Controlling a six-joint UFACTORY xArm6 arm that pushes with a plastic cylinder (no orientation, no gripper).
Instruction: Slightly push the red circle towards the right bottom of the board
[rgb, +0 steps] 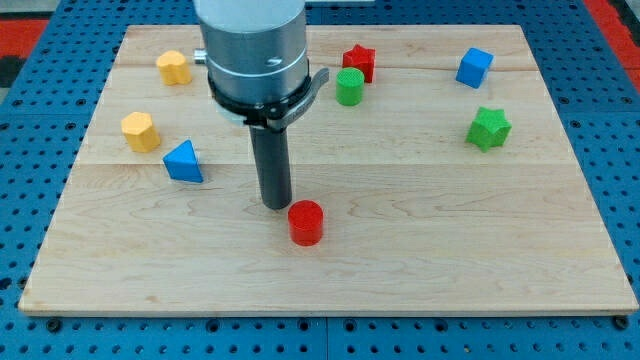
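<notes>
The red circle (306, 222), a short red cylinder, stands on the wooden board (420, 260) a little below the middle. My tip (276, 205) is just to the upper left of it, very close; I cannot tell if they touch. The dark rod rises from the tip into the grey arm body at the view's top.
A red star (359, 62) and a green cylinder (349, 87) sit at the top centre. A blue cube (474, 67) and a green star (488, 128) are at the right. Two yellow blocks (173, 67) (141, 131) and a blue triangle (184, 162) are at the left.
</notes>
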